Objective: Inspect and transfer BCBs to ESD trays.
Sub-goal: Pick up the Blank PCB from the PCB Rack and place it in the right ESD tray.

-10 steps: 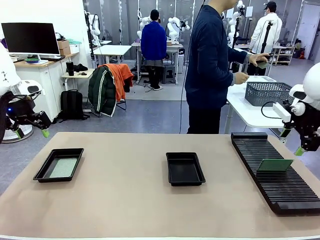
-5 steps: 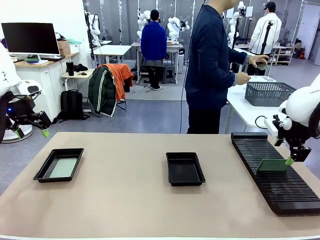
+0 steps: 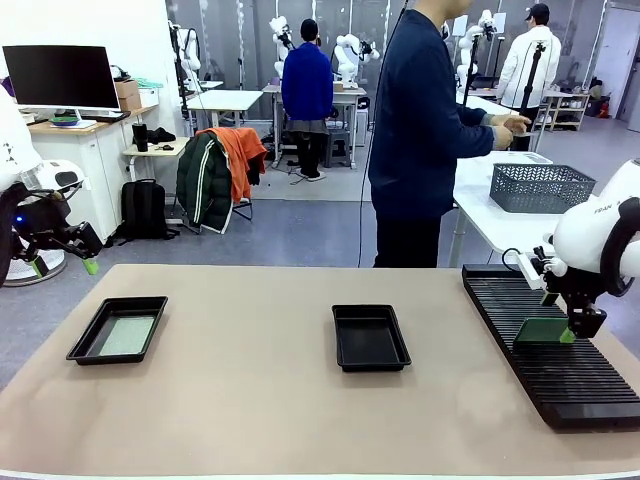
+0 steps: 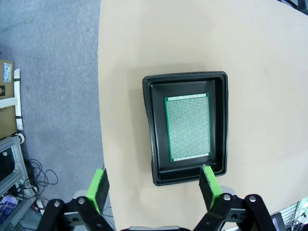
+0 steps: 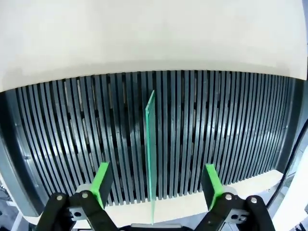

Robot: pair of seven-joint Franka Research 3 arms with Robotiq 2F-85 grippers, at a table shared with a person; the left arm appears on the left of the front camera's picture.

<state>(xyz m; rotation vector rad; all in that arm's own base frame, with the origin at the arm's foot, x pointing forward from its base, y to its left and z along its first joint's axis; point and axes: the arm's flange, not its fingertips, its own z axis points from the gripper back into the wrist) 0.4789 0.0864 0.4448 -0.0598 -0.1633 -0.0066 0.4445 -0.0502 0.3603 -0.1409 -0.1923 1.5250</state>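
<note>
Green BCB (image 5: pixel 149 154) upright in rack (image 5: pixel 216 120), centred between jaws of right pincer (image 5: pixel 157 182), released, untouched.

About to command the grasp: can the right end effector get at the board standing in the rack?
Probably yes: the right end effector is open astride the upright BCB in the rack, nothing between them.

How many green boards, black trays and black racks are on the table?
Green boards: 2
Black trays: 2
Black rack: 1
Total: 5
</note>
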